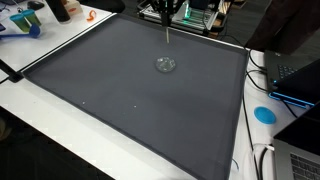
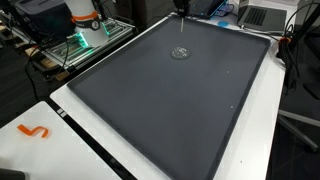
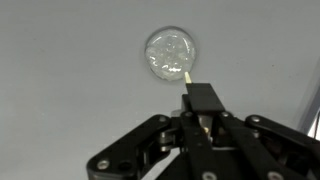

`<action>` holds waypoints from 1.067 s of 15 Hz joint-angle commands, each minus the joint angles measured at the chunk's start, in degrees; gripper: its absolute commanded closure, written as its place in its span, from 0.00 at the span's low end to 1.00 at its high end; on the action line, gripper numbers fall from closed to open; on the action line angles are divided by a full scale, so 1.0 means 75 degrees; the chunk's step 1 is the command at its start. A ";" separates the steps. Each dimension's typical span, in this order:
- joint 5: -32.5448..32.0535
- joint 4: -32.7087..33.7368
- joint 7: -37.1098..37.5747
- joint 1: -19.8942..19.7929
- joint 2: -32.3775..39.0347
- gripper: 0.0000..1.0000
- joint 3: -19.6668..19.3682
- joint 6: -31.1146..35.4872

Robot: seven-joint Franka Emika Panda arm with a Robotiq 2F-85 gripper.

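Dark grey matting (image 1: 120,100) covers the white table (image 1: 50,120). Our gripper (image 3: 197,112) is clamped on a thin pale stick (image 3: 188,78), so we judge the pickup done. Its tip hangs by the small clear disc (image 3: 170,52) near the matting's far edge.

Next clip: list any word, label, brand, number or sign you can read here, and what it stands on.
No text can be read in any view.
The gripper, the thin stick it holds, the clear round piece and the dark mat show no print.
The orange piece is a curled shape, not a clear letter.
The lit gear at the back is too small and blurred to read.
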 commanded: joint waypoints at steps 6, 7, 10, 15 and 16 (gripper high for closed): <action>-0.0783 0.0976 0.1110 0.0263 -0.0020 0.97 0.0264 -0.1475; -0.0822 0.1068 0.1176 0.0291 -0.0028 0.97 0.0291 -0.1578; -0.0921 0.1314 0.1269 0.0359 -0.0026 0.97 0.0360 -0.1800; -0.0805 0.1416 0.1120 0.0371 0.0006 0.87 0.0352 -0.1751; -0.0810 0.1418 0.1126 0.0372 0.0006 0.87 0.0353 -0.1754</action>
